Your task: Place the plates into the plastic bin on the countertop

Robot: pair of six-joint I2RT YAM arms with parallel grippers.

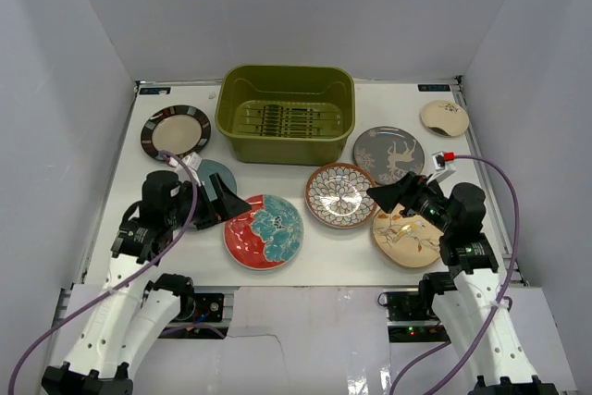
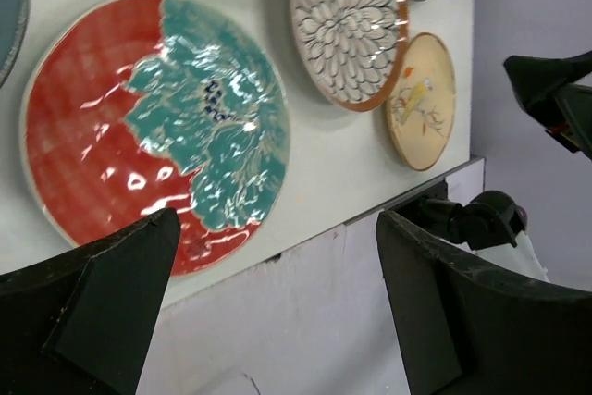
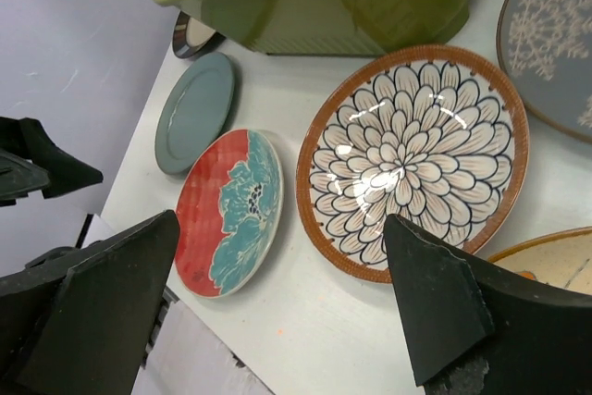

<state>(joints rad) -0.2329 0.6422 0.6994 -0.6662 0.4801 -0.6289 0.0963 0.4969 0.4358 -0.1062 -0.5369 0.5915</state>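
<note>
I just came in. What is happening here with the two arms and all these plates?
Two robot arms are set to move plates into the green plastic bin, but nothing is in it yet. All seven plates lie flat on the white table around the bin. The left claw is open near the red plate. The right claw is open near the petal-pattern plate. Neither claw holds anything.

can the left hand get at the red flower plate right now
Probably yes: the left hand hovers open right beside the red plate, which lies flat with nothing on it or between them.
</note>
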